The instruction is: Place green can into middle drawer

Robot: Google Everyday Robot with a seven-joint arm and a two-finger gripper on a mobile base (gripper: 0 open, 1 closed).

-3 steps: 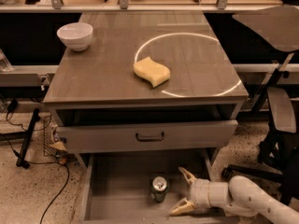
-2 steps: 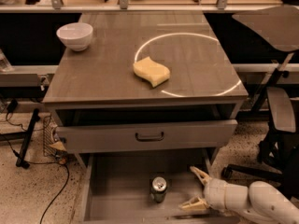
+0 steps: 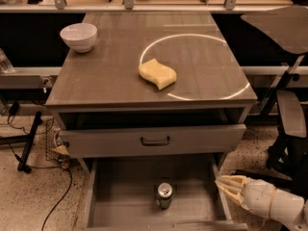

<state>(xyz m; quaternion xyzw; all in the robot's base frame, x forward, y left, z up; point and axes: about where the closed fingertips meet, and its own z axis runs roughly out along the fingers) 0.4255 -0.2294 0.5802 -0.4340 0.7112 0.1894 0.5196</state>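
The green can (image 3: 164, 195) stands upright on the bare floor of the pulled-out middle drawer (image 3: 122, 198), near its front middle, silver top up. My gripper (image 3: 222, 183) is at the lower right, over the drawer's right side wall. It is to the right of the can and apart from it. Its pale fingers are drawn together to a point and hold nothing.
The drawer above (image 3: 155, 141), with a dark bar handle, is slightly open and overhangs the back of the middle drawer. On the cabinet top lie a yellow sponge (image 3: 157, 73) and a white bowl (image 3: 79, 36). A chair (image 3: 288, 114) stands at the right. Cables (image 3: 29, 143) lie on the floor at the left.
My gripper has pulled back to the right, away from the can, and its spread fingers have come together. The can stays standing in the drawer.
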